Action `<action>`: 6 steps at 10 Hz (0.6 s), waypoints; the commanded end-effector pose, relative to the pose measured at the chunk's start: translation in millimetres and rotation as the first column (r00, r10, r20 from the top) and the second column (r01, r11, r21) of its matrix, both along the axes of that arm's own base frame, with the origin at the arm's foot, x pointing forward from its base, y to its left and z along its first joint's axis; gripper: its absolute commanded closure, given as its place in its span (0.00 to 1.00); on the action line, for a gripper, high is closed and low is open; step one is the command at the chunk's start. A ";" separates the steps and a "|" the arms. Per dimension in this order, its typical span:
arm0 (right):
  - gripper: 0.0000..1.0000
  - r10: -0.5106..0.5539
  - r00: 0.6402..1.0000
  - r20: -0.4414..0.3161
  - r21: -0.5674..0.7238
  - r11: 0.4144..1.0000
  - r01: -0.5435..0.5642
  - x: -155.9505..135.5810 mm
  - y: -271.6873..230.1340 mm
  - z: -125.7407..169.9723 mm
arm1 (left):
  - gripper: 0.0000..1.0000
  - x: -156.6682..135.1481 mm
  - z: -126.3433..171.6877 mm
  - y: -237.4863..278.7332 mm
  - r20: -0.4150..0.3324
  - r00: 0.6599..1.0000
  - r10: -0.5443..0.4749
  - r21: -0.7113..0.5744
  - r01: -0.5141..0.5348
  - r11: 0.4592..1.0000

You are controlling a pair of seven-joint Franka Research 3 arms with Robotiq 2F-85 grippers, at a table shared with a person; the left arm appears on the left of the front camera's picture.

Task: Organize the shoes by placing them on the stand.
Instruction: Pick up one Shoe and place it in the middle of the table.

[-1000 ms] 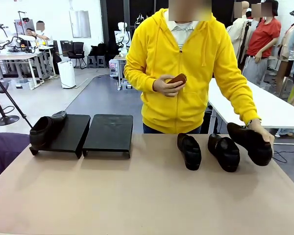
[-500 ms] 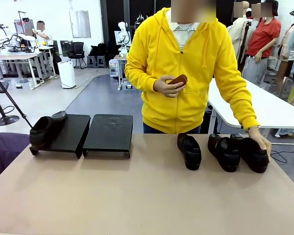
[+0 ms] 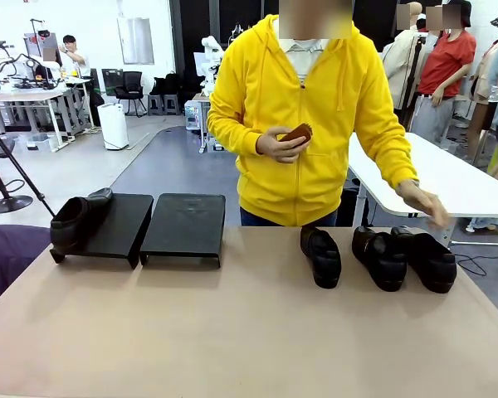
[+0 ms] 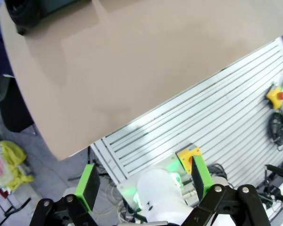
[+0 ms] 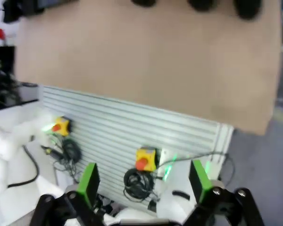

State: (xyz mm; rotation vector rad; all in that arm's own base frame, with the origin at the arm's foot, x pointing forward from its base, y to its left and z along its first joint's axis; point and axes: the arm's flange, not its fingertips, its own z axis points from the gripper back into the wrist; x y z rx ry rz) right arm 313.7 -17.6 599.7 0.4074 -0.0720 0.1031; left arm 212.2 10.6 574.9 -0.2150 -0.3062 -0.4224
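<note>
Left gripper (image 4: 144, 181): jaws spread wide, green pads (image 4: 87, 186) facing each other, well apart.
Right gripper (image 5: 144, 181): jaws spread just as wide, green pads (image 5: 88, 181) well apart.
Person's hand at chest (image 3: 278, 146): fingers curled, forearm bent up.
Person's other hand (image 3: 423, 203): motion-blurred, arm stretched down and outward.

Bright, even overhead light; soft shadows under the shoes (image 3: 382, 257) near the table's (image 3: 249, 332) far edge; right wrist view blurred.

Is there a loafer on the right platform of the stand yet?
No, the only racked loafer sits on the left platform, while the right platform holds nothing.
</note>
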 end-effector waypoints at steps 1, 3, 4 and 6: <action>0.00 0.051 0.999 -0.018 -0.016 0.999 -0.051 86.8 44.3 -25.1 | 0.00 -0.1 1.3 2.9 -0.003 1.000 0.007 0.005 -0.007 1.000; 0.00 0.058 0.998 0.020 -0.069 0.996 -0.057 133.3 92.5 -53.2 | 0.00 -0.1 1.3 2.9 -0.003 1.000 0.007 0.005 -0.007 1.000; 0.00 0.067 0.997 0.027 -0.087 0.994 -0.065 141.7 104.6 -66.1 | 0.00 -0.1 1.3 2.9 -0.003 1.000 0.007 0.005 -0.007 1.000; 0.00 0.091 0.996 0.025 -0.062 0.994 -0.089 138.3 109.8 -76.5 | 0.00 -0.1 1.3 2.9 -0.003 1.000 0.007 0.005 -0.007 1.000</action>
